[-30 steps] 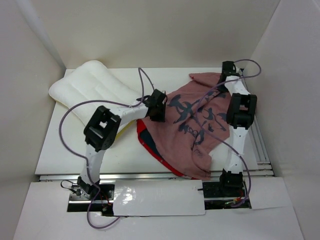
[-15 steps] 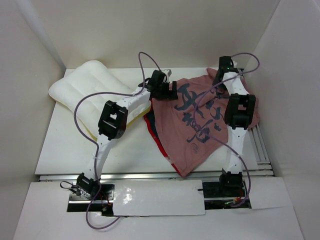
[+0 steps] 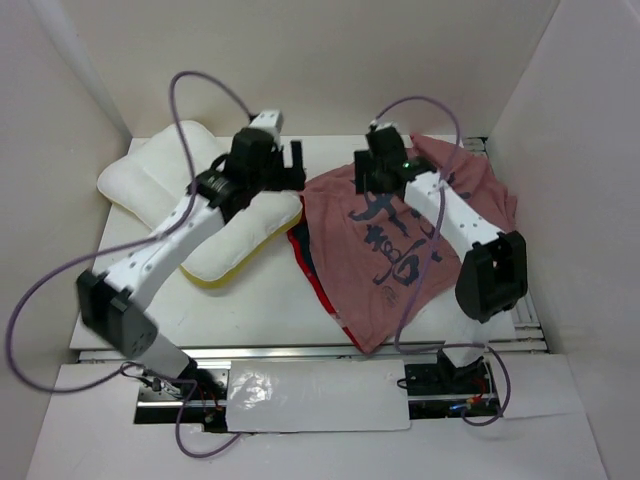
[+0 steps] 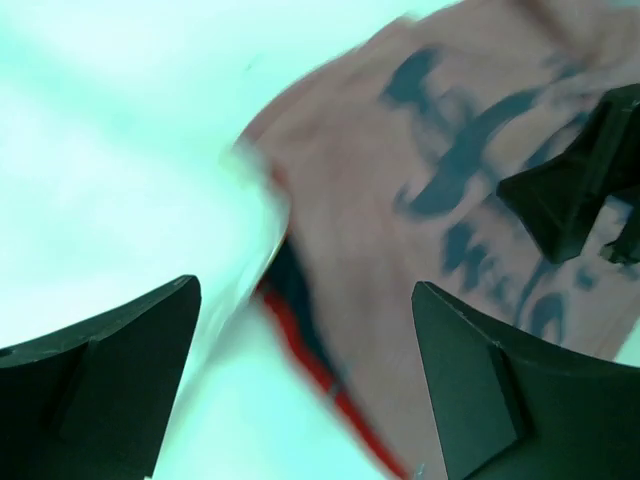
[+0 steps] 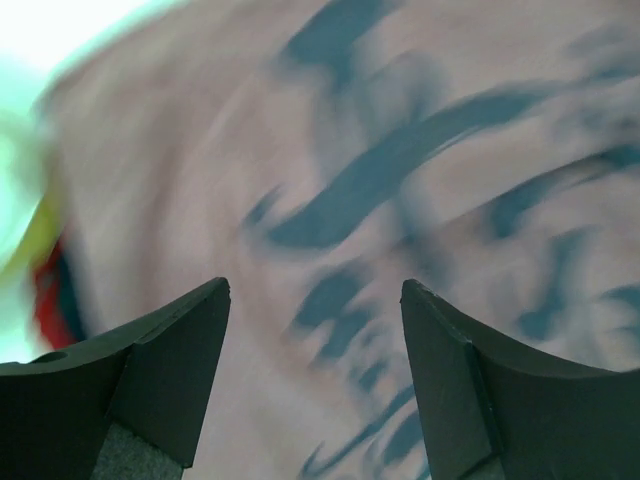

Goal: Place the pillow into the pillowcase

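One plump white square pillow (image 3: pixel 150 180) with a pale yellow edge lies far left on the white desk (image 3: pixel 250 310), just beside the faded pink-red cloth pillowcase (image 3: pixel 400 270) with dark blue marks. Left fingers (image 4: pixel 100 380) and right fingers (image 5: pixel 150 370) gape wide, holding nothing.

The top view looks steeply down from above and behind the arm bases, far enough back to take in the whole white table (image 3: pixel 150 300). The left wrist view looks out between the dark fingers of the left gripper (image 4: pixel 305 290), high over the edge of the pillowcase (image 4: pixel 400 200). The right wrist view, framed by the right gripper (image 5: pixel 315 290), sits closer over the same faded cloth with blue marks. All three views share that cloth.
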Robot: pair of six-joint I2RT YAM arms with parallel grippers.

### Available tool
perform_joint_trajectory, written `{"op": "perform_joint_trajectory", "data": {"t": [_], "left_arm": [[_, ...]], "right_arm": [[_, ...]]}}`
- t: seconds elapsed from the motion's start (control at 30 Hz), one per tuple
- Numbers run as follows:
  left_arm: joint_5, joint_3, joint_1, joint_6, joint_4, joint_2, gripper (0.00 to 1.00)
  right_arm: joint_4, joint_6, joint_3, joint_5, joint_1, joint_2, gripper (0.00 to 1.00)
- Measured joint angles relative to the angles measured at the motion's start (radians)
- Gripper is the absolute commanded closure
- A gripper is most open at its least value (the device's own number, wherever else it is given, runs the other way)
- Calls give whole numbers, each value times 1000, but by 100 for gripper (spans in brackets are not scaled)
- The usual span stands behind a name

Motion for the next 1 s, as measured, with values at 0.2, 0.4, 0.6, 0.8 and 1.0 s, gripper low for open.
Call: {"op": "perform_joint_trajectory", "data": {"t": [0.2,0.4,0.6,0.8,1.0], "left_arm": [[-196,-477,-61,-151,-155,-351,0],[-259,-669,21,-161,-165,-393,0],[-227,-714,63,-66,-14,-447,0],[-192,-716,131,-11,77,-360,0],[-144,-721,169,14,121,-278,21]], "right_arm": [[48,3,-282,-222,158,-57,43],[111,33,-388,-336,269,-25,43],[142,55,-328,-294,387,85,47],[134,111,-286,-207,393,162,50],[127,149,-278,-135,391,169,51]]}}
